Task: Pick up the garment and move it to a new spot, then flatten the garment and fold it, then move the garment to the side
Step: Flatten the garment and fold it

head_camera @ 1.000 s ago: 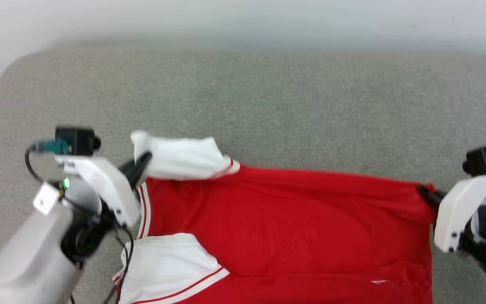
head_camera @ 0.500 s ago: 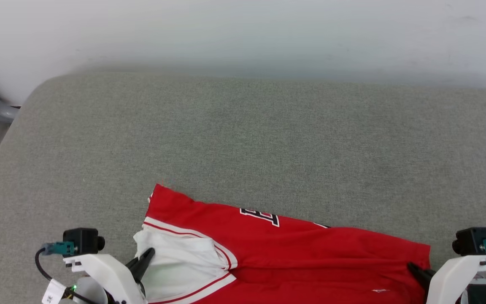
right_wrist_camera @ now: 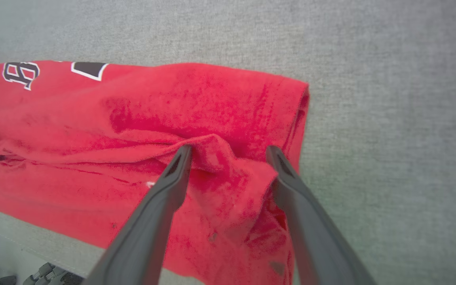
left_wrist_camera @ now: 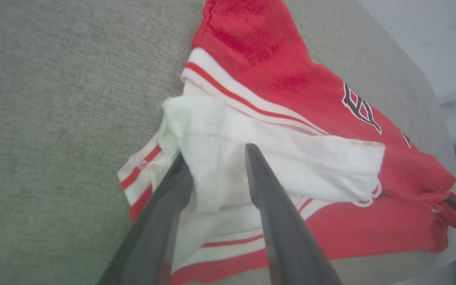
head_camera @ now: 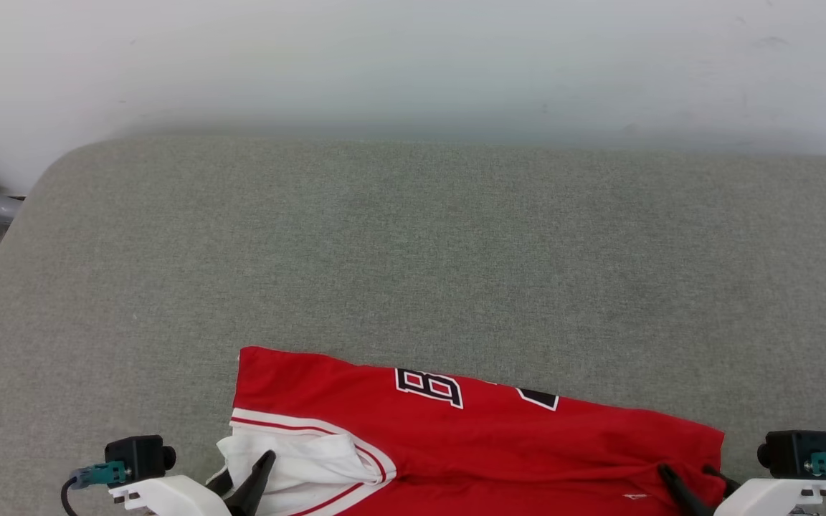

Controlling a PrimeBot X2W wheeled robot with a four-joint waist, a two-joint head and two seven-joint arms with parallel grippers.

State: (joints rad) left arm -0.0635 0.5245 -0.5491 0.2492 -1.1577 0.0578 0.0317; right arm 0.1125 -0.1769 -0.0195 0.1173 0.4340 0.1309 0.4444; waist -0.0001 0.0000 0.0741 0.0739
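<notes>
Head view has the red jersey [head_camera: 470, 437] lying folded along the bottom centre of the frame on the grey table [head_camera: 413, 251], the left end effector [left_wrist_camera: 215, 154] straddling its bunched white sleeve [left_wrist_camera: 299, 166], the right end effector [right_wrist_camera: 230, 149] straddling a raised hem corner [right_wrist_camera: 228, 174], both spread and apparently gripping nothing, so the fold can settle.

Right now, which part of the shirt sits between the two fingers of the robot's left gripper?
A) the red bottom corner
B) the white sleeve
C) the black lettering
B: in the left wrist view the parted fingers of the left gripper straddle the white sleeve of the garment, while the black lettering lies farther along the red cloth.
</notes>
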